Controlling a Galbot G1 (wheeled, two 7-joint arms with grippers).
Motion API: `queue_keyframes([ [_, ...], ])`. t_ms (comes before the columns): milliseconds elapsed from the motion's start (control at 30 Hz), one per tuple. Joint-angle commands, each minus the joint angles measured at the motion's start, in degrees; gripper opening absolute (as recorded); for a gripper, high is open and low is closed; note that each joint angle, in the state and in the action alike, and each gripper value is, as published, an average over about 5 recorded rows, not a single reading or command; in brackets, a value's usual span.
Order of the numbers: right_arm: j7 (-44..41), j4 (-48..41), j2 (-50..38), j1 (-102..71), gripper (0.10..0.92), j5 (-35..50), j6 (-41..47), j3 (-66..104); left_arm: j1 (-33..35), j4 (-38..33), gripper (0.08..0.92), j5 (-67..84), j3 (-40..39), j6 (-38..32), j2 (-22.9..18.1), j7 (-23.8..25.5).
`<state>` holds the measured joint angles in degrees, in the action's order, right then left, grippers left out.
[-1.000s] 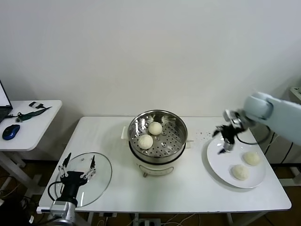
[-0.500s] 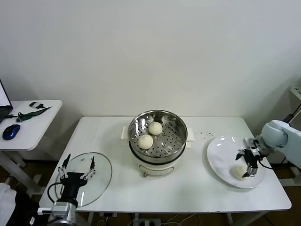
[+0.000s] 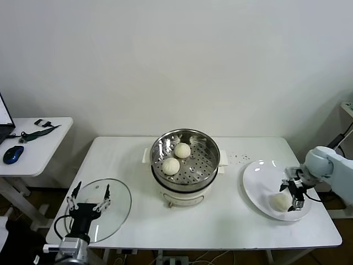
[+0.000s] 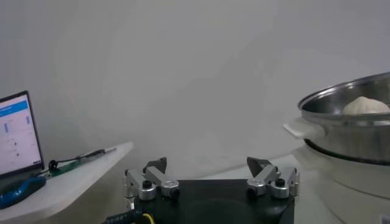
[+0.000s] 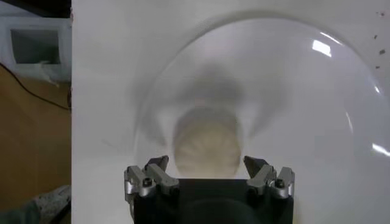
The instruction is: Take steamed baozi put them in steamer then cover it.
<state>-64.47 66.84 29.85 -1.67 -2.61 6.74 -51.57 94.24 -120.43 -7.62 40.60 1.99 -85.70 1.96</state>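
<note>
Baozi [image 3: 181, 150] are sitting two in the steamer [image 3: 185, 165], one at about twelve o'clock on the perforated floor and another [image 3: 170, 166] at about nine, while a third [image 3: 281, 202] is lying on the white plate [image 3: 259, 182] at the table's three o'clock side, toward the plate's five o'clock edge. A fourth is not showing anywhere; the right arm may be covering it, and that cannot be settled. These buns are looking soft, light and easily dented, with a smooth skin that could tear or stick, so a gentle take across the widest part of the dome, low on the flanks, seems the safest hold. The right gripper [image 3: 293, 193] is hanging over the plate bun with its fingers [image 5: 147, 176] standing wide apart, one on either side of the dome in the right wrist view and clamping nothing; whether the tips are touching the dough is hard to make out. Steamer walls are hiding part of the basket floor nearest the robot. The glass lid [image 3: 118, 212] is lying flat at the table's eight o'clock corner, and the left gripper [image 3: 89, 197] is idling above it, spread wide and holding nothing. A side table [image 3: 55, 132] with a blue mouse [image 3: 12, 154] is standing well apart at nine o'clock.
</note>
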Motion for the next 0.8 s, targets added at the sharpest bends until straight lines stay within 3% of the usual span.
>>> queue_keyframes([
  [33,-0.28,-1.49,1.34,-1.45,0.823,-1.74,-0.40,0.87,0.09,0.16,0.823,0.04,0.06,-0.13,0.06,-0.02],
  [633,-2.30,-3.60,3.15,1.05,0.684,-2.24,-3.77,0.69,-0.22,0.29,0.823,0.15,0.09,-0.06,0.18,0.00],
  [800,-4.21,-3.50,4.24,9.28,0.679,-1.89,-10.19,-2.63,-0.21,0.40,0.823,0.27,0.13,0.00,0.44,0.01],
])
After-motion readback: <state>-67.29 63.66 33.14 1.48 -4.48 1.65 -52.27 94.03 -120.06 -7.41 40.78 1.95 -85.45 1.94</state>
